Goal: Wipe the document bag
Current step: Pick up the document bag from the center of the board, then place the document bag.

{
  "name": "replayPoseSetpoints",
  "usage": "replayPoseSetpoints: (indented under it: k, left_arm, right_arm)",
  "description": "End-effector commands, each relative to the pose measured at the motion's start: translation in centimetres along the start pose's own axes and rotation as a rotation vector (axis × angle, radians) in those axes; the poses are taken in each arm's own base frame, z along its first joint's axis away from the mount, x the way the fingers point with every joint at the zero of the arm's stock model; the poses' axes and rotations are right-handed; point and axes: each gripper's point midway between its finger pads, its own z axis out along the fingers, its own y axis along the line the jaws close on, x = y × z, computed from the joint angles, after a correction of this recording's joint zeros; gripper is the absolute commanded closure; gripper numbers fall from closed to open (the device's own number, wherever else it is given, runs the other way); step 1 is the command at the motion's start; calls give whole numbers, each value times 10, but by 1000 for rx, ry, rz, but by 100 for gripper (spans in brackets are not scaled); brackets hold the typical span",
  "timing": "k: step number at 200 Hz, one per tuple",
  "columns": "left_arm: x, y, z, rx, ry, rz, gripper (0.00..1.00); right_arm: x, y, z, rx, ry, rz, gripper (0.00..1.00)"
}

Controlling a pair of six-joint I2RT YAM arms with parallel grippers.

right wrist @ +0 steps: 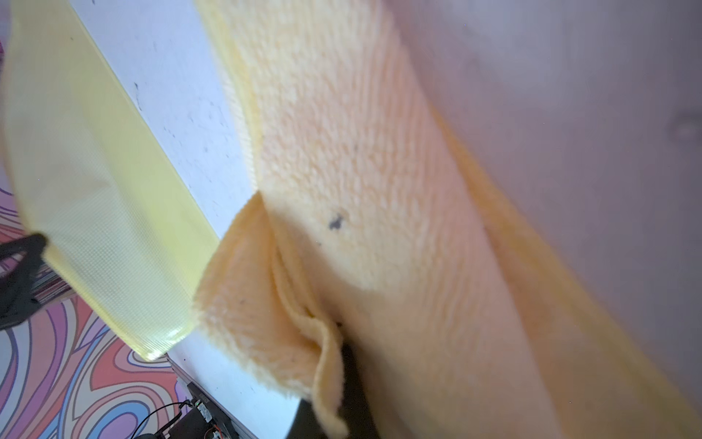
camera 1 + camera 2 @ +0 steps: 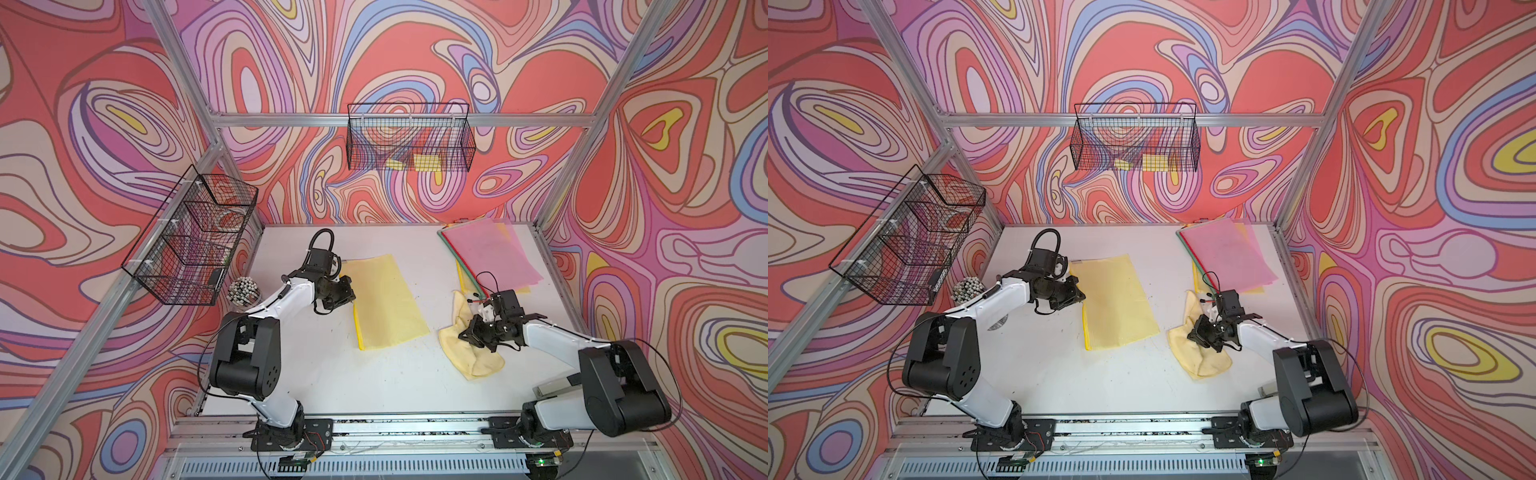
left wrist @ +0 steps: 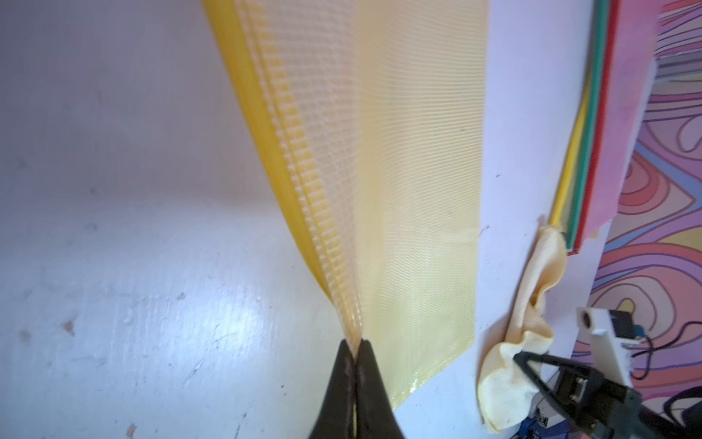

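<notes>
Quickly, hard bits first: the right gripper (image 1: 334,399) is mostly buried in the yellow cloth (image 2: 469,353), with only dark finger stubs showing in the right wrist view. Its jaws are clenched on a bunched fold of that cloth. The left gripper (image 3: 355,347) shows just its two black tips in the left wrist view, pressed together on the long zipper-side edge of the document bag (image 2: 388,301), which is slightly lifted there. In both top views the arm bodies leave both sets of jaws in view. The document bag is yellow mesh, lying mid-table between the two arms, with a strip of bare table (image 2: 374,382) between it and the cloth. The cloth's far tip reaches the stack of folders (image 2: 490,253) in the far right corner; I cannot tell whether they touch. The stack is pink on top, with red, green and yellow edges under it, so at least four, but the exact number is not readable. Counts: two arms, one bag laid out, one cloth, two wire baskets. The back basket (image 2: 415,137) hangs on the rear rail and holds two yellow pieces, too small to identify. The side basket (image 2: 166,253) hangs on the left rail and is split into compartments, and its contents blur into the patterned wall. Below it is a cup of pens (image 2: 243,289), with its base hidden behind the left arm.
</notes>
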Motion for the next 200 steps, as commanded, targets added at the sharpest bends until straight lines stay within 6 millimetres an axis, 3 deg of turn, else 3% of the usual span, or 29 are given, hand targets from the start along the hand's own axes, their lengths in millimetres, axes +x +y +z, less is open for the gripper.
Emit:
replayPoseSetpoints:
  k: [1, 38, 81, 123, 169, 185, 200]
  left_arm:
    - [-17, -30, -11, 46, -6, 29, 100]
    - [-43, -117, -11, 180, -41, 141, 100]
    - [-52, -233, 1, 438, -2, 217, 100]
    - [-65, -332, -13, 760, -15, 236, 100]
    - [-76, -389, -26, 982, -30, 235, 100]
    - [-84, -401, -32, 1053, -52, 211, 100]
    - [-92, -404, -23, 1070, -78, 194, 100]
  right_arm:
    - [19, -19, -7, 44, 9, 29, 100]
    - [23, -25, -7, 42, -22, 49, 100]
    - [18, -25, -10, 54, -46, 35, 100]
    - [18, -29, -10, 68, -58, 31, 100]
    - [17, -33, -13, 81, -75, 26, 100]
    - [17, -33, -12, 86, -75, 26, 100]
    - [15, -31, -14, 82, -81, 22, 100]
